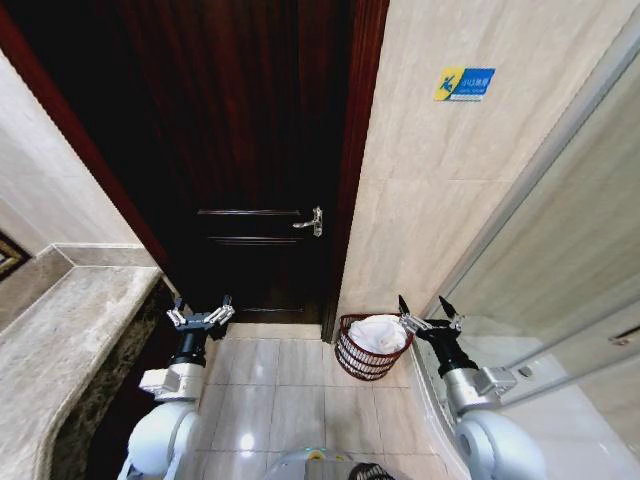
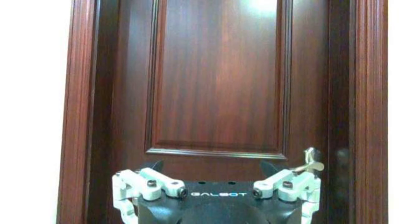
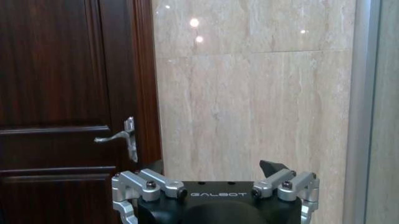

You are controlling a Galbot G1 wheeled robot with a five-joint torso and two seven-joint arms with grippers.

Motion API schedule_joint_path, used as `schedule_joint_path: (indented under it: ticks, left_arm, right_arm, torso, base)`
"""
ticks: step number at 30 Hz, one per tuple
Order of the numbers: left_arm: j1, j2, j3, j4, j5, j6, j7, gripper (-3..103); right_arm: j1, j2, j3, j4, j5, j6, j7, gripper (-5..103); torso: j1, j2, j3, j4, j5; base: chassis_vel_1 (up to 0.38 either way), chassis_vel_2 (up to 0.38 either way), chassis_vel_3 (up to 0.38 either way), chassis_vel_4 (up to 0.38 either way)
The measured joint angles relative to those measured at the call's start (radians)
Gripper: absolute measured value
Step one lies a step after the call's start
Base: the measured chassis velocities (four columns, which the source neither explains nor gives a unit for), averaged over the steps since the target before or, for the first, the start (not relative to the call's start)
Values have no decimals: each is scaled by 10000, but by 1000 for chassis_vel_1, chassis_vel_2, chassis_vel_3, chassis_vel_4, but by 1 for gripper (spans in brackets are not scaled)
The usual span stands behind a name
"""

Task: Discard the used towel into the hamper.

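Right gripper [image 1: 428, 312] spread wide, empty, hovering just past the hamper [image 1: 372, 348] at its 3 o'clock. Left gripper [image 1: 201, 316] open too, over at 9 o'clock. White towel [image 1: 378, 334] sits inside the hamper: looks done, nothing left but retreat.

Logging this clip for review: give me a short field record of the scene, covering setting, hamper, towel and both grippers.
setting: bathroom, dark wooden door shut, tiled floor
hamper: on the floor by the wall right of the door
towel: white cloth lying inside the hamper
left gripper: open, empty, raised facing the door
right gripper: open, empty, beside the hamper's rim
counter: stone, on the robot's left
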Motion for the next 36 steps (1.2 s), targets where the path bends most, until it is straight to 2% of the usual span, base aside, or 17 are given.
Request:
schedule_joint_path:
  ticks: [16, 24, 36]
  left_arm:
    - [0, 0, 0, 6, -4, 3, 1, 100]
    - [-1, 0, -1, 6, -5, 4, 3, 100]
    - [-1, 1, -1, 6, -5, 3, 6, 100]
  right_arm:
    - [0, 0, 0, 0, 0, 0, 0, 100]
    - [0, 0, 0, 0, 0, 0, 0, 100]
    - [1, 0, 0, 0, 0, 0, 0, 100]
  torso:
    - [-577, -1244, -663, 0, 0]
    - [-809, -1736, -929, -1, 0]
    - [-850, -1825, -977, 0, 0]
  base:
    - [0, 0, 0, 0]
    - [0, 0, 0, 0]
    - [0, 0, 0, 0]
